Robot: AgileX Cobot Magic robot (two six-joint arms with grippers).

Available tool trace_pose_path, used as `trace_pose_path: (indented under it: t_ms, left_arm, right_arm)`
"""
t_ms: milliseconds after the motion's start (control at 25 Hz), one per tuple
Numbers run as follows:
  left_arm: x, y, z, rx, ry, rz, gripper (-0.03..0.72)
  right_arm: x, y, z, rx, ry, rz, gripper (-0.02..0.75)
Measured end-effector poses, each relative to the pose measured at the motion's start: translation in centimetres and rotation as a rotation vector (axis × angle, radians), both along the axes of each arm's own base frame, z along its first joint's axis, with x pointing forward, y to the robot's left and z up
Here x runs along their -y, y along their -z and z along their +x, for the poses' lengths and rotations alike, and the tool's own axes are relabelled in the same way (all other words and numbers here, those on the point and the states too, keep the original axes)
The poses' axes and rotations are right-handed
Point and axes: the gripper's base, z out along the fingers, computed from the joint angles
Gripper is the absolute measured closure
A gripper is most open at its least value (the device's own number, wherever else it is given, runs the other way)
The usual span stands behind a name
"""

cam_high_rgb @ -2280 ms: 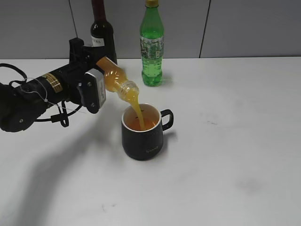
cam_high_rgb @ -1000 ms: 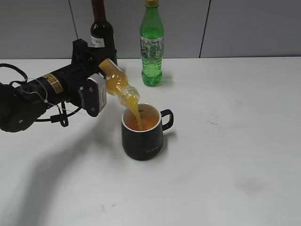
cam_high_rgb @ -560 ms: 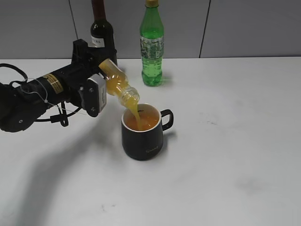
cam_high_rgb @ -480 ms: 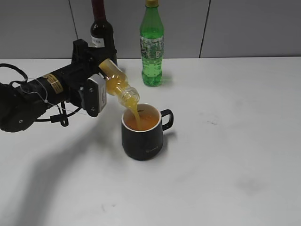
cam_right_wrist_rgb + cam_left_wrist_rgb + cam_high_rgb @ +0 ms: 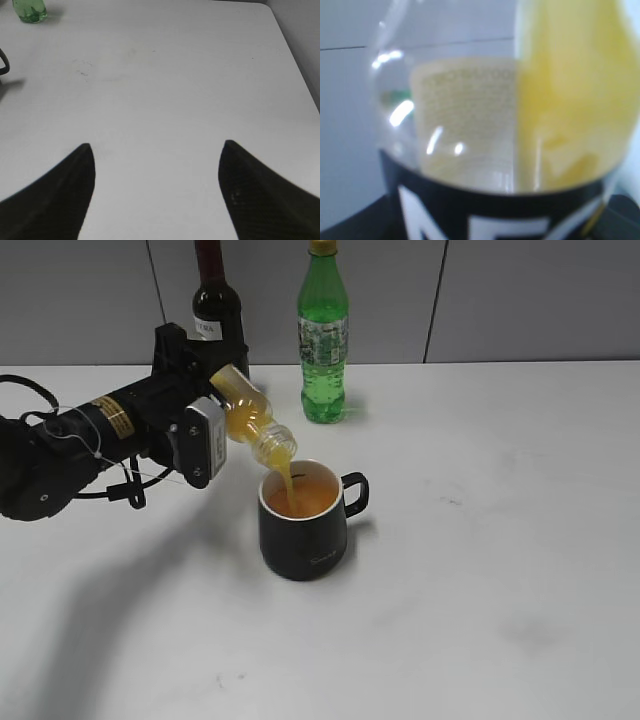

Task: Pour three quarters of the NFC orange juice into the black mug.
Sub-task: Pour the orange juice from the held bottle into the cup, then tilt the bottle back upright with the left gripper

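Observation:
My left gripper (image 5: 205, 425) is shut on the NFC orange juice (image 5: 250, 418), a small clear bottle held tilted with its mouth down over the black mug (image 5: 305, 530). A thin stream of orange juice runs from the mouth into the mug, which stands on the white table with its handle to the right and orange liquid high inside. The left wrist view is filled by the bottle (image 5: 520, 125), part clear and part orange, with its dark label at the bottom. My right gripper (image 5: 156, 150) is open and empty above bare table.
A green soda bottle (image 5: 323, 335) and a dark wine bottle (image 5: 217, 305) stand at the back by the grey wall. The soda bottle's base (image 5: 30, 11) and a bit of the mug's handle (image 5: 4, 62) show in the right wrist view.
The bottle has tilted a little steeper and its mouth has shifted slightly. The juice level in the mug has risen and the bottle holds less. The right arm has not moved.

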Motion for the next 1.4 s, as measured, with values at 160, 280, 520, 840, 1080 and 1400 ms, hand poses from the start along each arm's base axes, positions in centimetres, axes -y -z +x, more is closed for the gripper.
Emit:
trace_pose_path:
  t_ms: [160, 280, 520, 840, 1080, 1400]
  left_arm:
    - [0.00, 0.00, 0.00, 0.000, 0.000, 0.000, 0.223]
    - [0.00, 0.00, 0.00, 0.000, 0.000, 0.000, 0.223]
    - [-0.01, 0.00, 0.00, 0.000, -0.001, 0.000, 0.223]
    - [-0.01, -0.05, 0.00, 0.015, 0.000, 0.018, 0.223]
    - [-0.01, -0.08, 0.00, 0.026, 0.000, 0.031, 0.223]
    - [0.00, -0.08, 0.00, 0.034, 0.002, 0.041, 0.223]
  right_arm:
    - [0.00, 0.00, 0.00, 0.000, 0.000, 0.000, 0.154]
    - [0.00, 0.00, 0.00, 0.000, 0.000, 0.000, 0.154]
    - [0.00, 0.00, 0.00, 0.000, 0.000, 0.000, 0.154]
    - [0.00, 0.00, 0.00, 0.000, 0.000, 0.000, 0.154]
    - [0.00, 0.00, 0.00, 0.000, 0.000, 0.000, 0.154]
    - [0.00, 0.00, 0.00, 0.000, 0.000, 0.000, 0.154]
